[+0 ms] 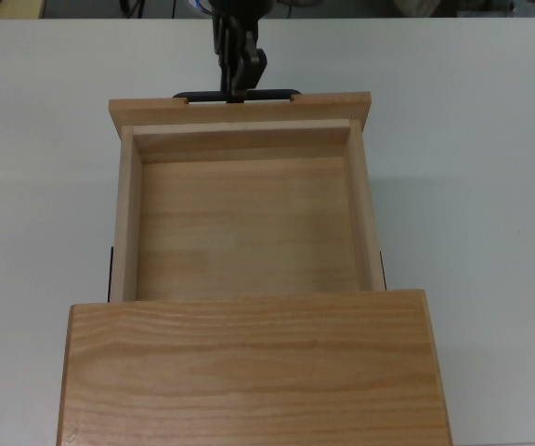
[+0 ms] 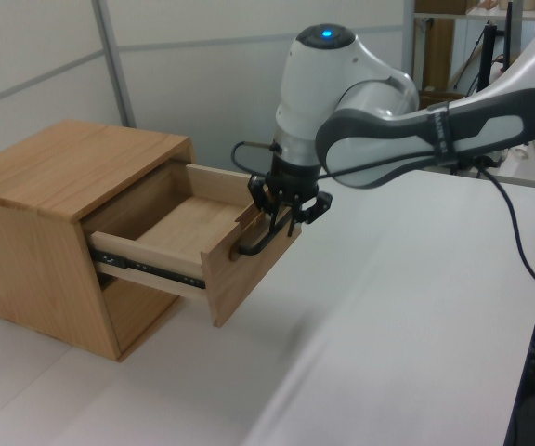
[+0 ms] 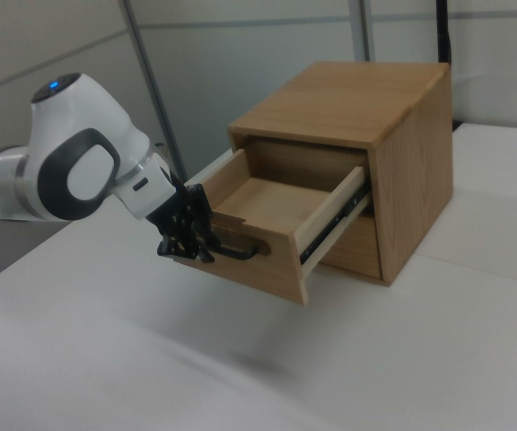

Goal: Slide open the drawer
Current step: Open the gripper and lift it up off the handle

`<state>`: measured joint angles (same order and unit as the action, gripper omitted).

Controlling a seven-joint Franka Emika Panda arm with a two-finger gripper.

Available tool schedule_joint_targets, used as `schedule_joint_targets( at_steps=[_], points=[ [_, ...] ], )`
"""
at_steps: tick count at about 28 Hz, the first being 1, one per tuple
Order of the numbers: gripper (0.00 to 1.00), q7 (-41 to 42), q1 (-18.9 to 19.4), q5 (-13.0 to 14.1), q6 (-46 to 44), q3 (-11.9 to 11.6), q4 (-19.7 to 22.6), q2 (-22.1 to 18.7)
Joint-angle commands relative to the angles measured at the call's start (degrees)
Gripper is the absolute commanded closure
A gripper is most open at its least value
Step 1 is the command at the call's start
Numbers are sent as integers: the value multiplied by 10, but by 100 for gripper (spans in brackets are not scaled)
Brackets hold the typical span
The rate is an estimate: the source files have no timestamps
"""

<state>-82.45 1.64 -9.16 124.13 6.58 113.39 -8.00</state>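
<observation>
Your drawer (image 1: 245, 223) stands pulled well out of the wooden cabinet (image 2: 49, 200), its light wooden tray open to the top view and holding nothing you can see on its bare floor. The flat front panel (image 1: 240, 109), wider than the tray's sides, lies at the top view's upper end, away from the cabinet top (image 1: 249, 367) with its bold grain. In the left view you can see a black metal slide rail (image 2: 147, 269) running along the drawer's side between tray and cabinet; the right view shows the matching rail (image 3: 335, 220) on the other side.

The thin black bar handle (image 1: 237, 95) sits on the outer face of the front panel. Your hand (image 2: 286, 212) is at the handle's middle, its dark fingers closed around the bar; in the right view the hand (image 3: 187, 235) meets the handle (image 3: 239, 250) at the right view's left end of the drawer front. The white and grey arm (image 2: 416, 130) reaches in from the left view's right, with a blue light (image 2: 324, 35) glowing on top of its joint.

The cabinet rests on a plain white table (image 1: 490, 186). You will find no readable writing or brand on drawer, cabinet or arm.
</observation>
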Motion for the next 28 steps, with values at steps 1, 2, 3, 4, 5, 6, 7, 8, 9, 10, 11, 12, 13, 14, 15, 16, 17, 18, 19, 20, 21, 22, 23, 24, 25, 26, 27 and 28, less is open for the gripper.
schedule_joint_targets(
  at_steps=[1,2,3,4,5,6,7,8,9,10,11,12,13,14,15,16,17,18,19,20,21,22,23,24,25,26,27,28],
  points=[
    [0,28,2,14,-21,-7,-2,-24],
    [0,33,2,15,-21,-7,-3,-24],
    [0,45,2,15,-21,-7,-7,-23],
    [0,49,2,15,-21,-7,-8,-23],
    [0,52,2,15,-21,-7,-9,-23],
    [0,55,2,15,-21,-7,-9,-24],
    [0,57,2,15,-21,-7,-9,-24],
    [0,64,2,15,-21,-7,-9,-25],
    [0,70,2,15,-21,-7,-9,-25],
    [0,79,2,16,-21,-7,-9,-26],
    [0,89,2,17,-21,-7,-9,-26],
    [0,100,2,18,-21,-6,-9,-27],
    [0,133,3,19,-23,-5,-9,-27],
    [0,155,5,19,-26,-5,-10,-27],
    [0,180,6,19,-32,-5,-11,-27],
    [0,207,7,20,-41,-6,-13,-27],
    [0,241,7,23,-49,-6,-19,-27],
    [0,312,7,39,-74,-6,-33,-25],
    [0,351,7,49,-87,-7,-37,-25],
    [0,389,7,60,-99,-7,-41,-25],
    [0,424,7,69,-109,-8,-48,-25],
    [0,451,6,77,-118,-8,-54,-25],
    [0,494,3,84,-130,-10,-62,-23],
    [0,512,3,84,-136,-12,-67,-22],
    [0,529,3,84,-141,-13,-70,-21],
    [0,547,3,84,-148,-15,-74,-19],
    [0,570,3,84,-155,-17,-77,-19],
    [0,621,3,83,-173,-17,-84,-18]
  ],
)
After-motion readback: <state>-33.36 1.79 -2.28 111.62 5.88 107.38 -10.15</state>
